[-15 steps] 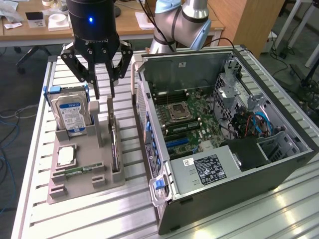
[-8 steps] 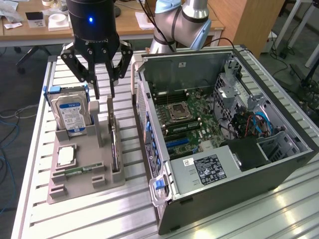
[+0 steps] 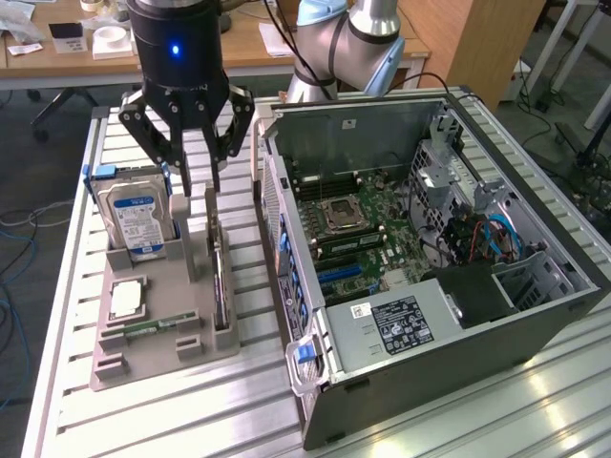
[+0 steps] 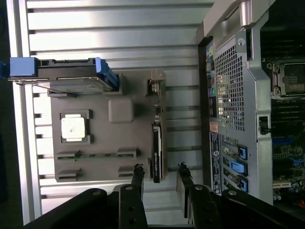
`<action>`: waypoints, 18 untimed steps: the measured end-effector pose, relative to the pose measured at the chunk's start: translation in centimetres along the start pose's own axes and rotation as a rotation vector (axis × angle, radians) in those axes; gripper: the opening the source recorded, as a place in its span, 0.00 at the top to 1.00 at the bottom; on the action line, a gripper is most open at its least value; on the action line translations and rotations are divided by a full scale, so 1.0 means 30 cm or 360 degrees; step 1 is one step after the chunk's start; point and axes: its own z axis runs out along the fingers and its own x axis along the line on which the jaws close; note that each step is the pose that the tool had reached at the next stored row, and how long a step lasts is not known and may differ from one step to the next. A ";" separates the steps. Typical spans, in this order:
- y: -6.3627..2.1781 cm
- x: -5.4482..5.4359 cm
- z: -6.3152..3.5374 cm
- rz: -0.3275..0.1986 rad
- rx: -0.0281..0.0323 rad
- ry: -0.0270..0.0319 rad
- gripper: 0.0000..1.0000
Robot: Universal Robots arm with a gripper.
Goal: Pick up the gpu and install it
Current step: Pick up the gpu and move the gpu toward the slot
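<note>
The gpu (image 3: 220, 281) stands on edge in a slot of the grey parts holder (image 3: 148, 355), a thin dark card with its metal bracket at the far end. My black gripper (image 3: 201, 186) hangs open just above that far end, one finger on each side of the card's line and nothing between them. In the wrist view the gpu (image 4: 156, 143) runs away from my gripper (image 4: 160, 171), and its near end lies between the two fingertips (image 4: 138, 171). The open computer case (image 3: 286, 239) lies beside the holder, with its motherboard (image 3: 353, 229) exposed.
The holder (image 4: 102, 136) also carries a silver hard drive (image 3: 136, 221) in a blue bracket, a processor chip (image 3: 127, 298) and a narrow memory stick (image 3: 153, 327). The case's rear panel (image 4: 228, 90) stands close to the gpu slot. Everything rests on a slatted metal table (image 3: 239, 410).
</note>
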 end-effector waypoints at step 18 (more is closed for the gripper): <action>-0.005 0.003 0.113 0.0000 0.00000 -0.00001 0.58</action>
